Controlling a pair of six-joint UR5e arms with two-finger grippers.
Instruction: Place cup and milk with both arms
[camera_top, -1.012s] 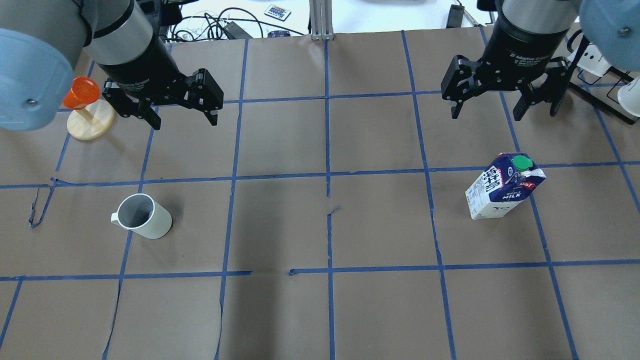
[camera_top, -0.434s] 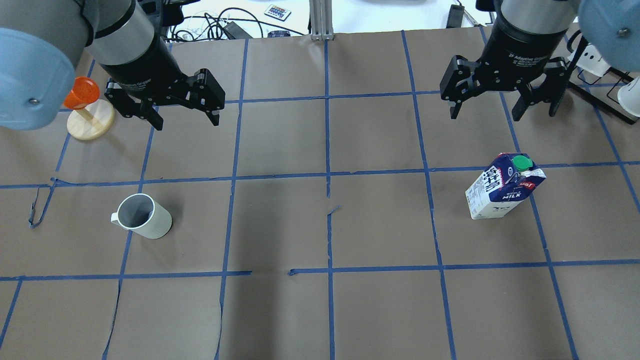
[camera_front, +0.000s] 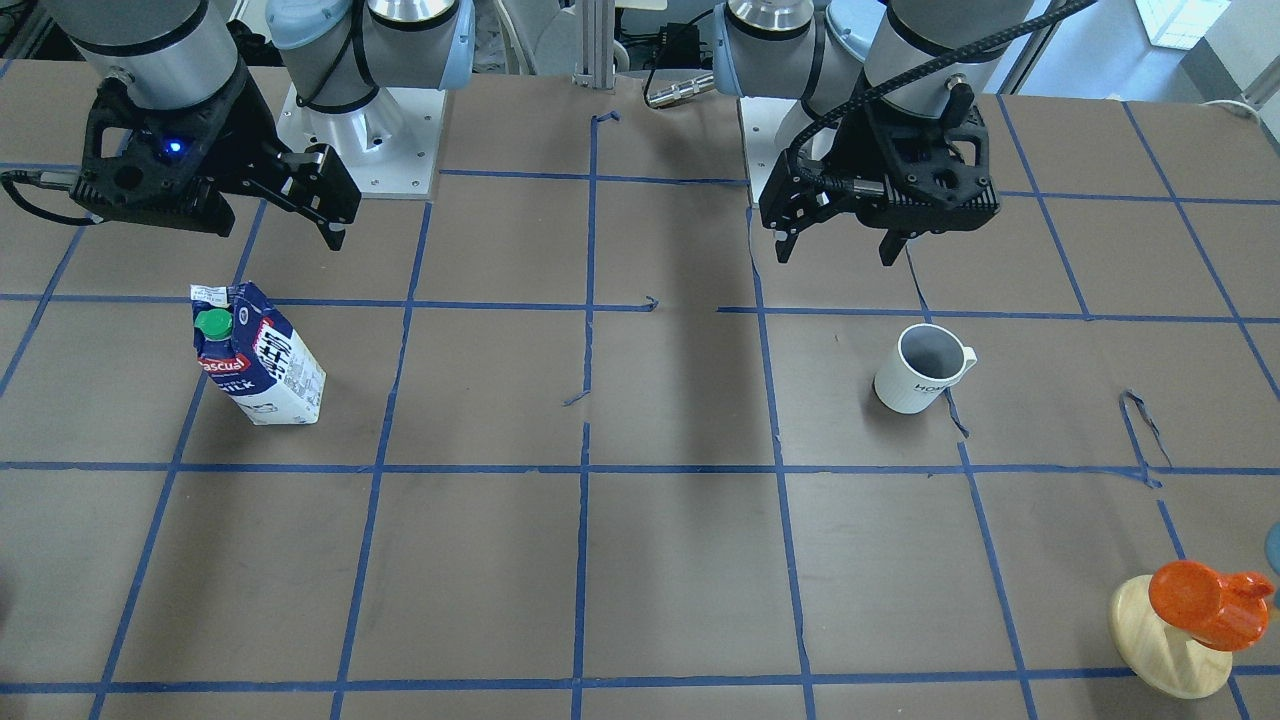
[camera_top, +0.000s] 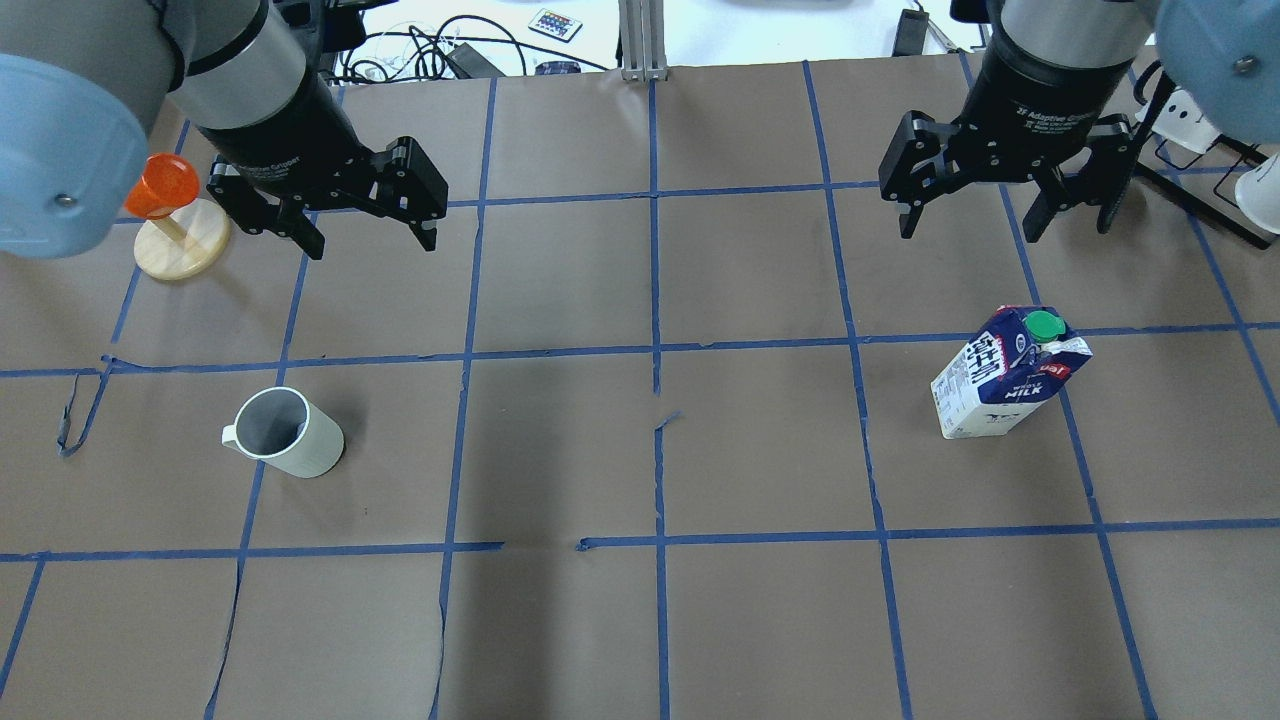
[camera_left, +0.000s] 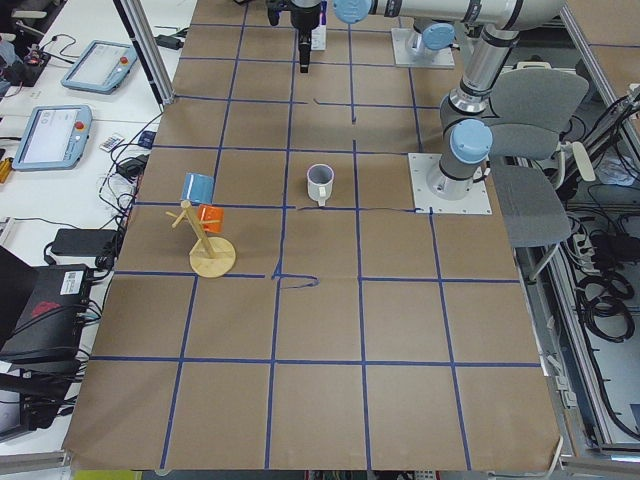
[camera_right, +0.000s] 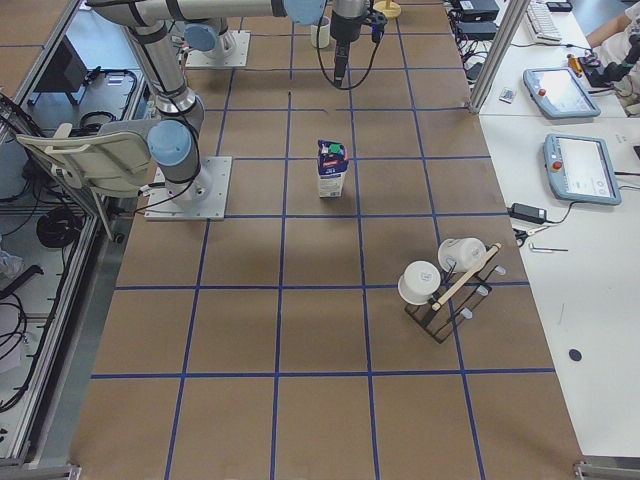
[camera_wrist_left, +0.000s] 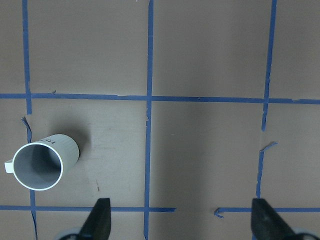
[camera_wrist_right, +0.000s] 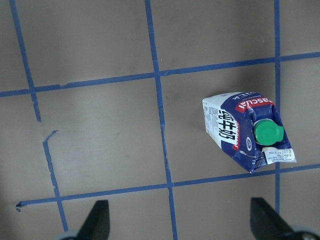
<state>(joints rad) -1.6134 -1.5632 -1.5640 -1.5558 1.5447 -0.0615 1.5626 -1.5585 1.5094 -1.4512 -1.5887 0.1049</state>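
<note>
The white cup (camera_top: 285, 432) stands upright on the brown paper, its handle towards the table's left end; it also shows in the front view (camera_front: 918, 368) and the left wrist view (camera_wrist_left: 42, 162). My left gripper (camera_top: 372, 245) hangs open and empty above the table, apart from the cup, also in the front view (camera_front: 834, 252). The milk (camera_top: 1005, 375) stands upright with its green cap on top, also in the front view (camera_front: 258, 355) and the right wrist view (camera_wrist_right: 247, 130). My right gripper (camera_top: 990, 230) is open and empty, above the table and apart from the milk.
An orange cup on a wooden disc stand (camera_top: 165, 190) sits close to my left arm; it also shows in the front view (camera_front: 1200, 600). A black rack with white cups (camera_right: 440, 285) stands near the table's right end. Blue tape lines grid the paper.
Both grippers have barely shifted and stay open. The cup and the milk have not moved.
</note>
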